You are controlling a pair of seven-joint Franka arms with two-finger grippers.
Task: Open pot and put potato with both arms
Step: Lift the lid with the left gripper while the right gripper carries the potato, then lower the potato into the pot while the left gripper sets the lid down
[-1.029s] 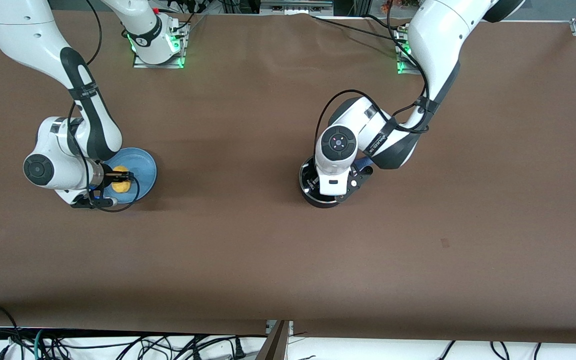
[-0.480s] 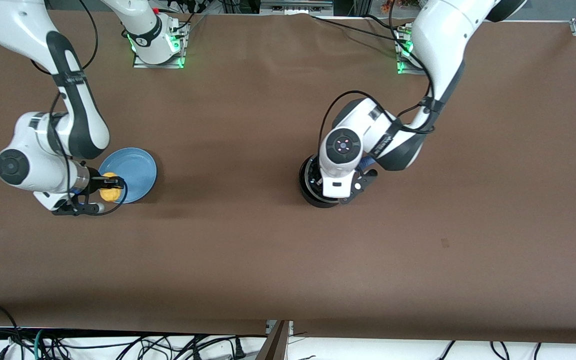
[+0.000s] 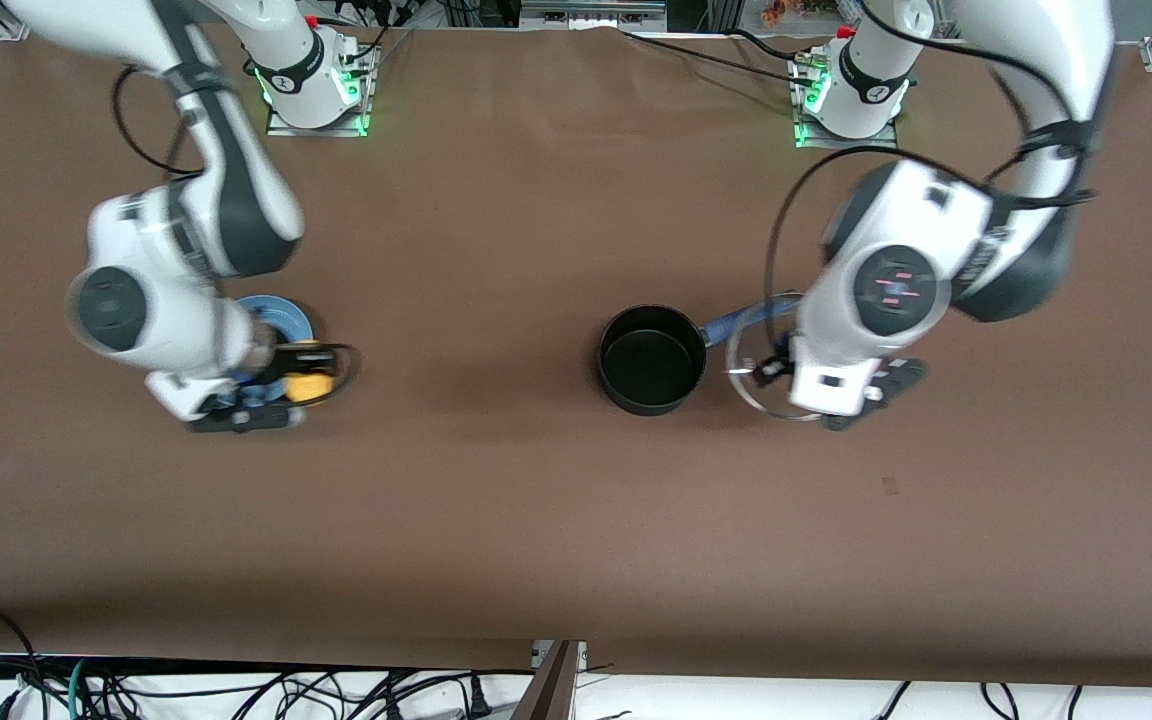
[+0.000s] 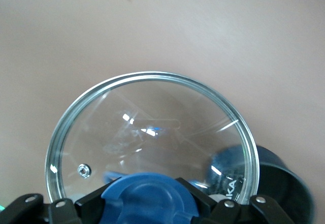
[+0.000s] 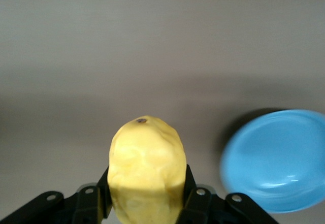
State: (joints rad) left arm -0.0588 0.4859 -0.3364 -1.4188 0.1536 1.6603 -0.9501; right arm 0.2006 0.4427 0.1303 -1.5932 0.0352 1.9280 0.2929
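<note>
The black pot (image 3: 651,358) stands open mid-table, its blue handle (image 3: 731,322) pointing toward the left arm's end. My left gripper (image 3: 774,368) is shut on the blue knob (image 4: 147,199) of a glass lid (image 3: 748,385) and holds it in the air over the handle's end, beside the pot. In the left wrist view the lid (image 4: 147,127) fills the lower middle of the frame and the pot (image 4: 284,183) shows at its edge. My right gripper (image 3: 321,378) is shut on the yellow potato (image 3: 307,385), held in the air by the blue plate's edge. The potato (image 5: 147,168) sits between the fingers in the right wrist view.
A round blue plate (image 3: 276,316) lies toward the right arm's end of the table, partly hidden under the right arm; it also shows in the right wrist view (image 5: 279,158). Bare brown tabletop (image 3: 476,370) lies between the plate and the pot.
The left gripper has lifted the lid off the pot and carried it toward the left arm's end. The right gripper has raised the potato off the plate and shifted it toward the pot.
</note>
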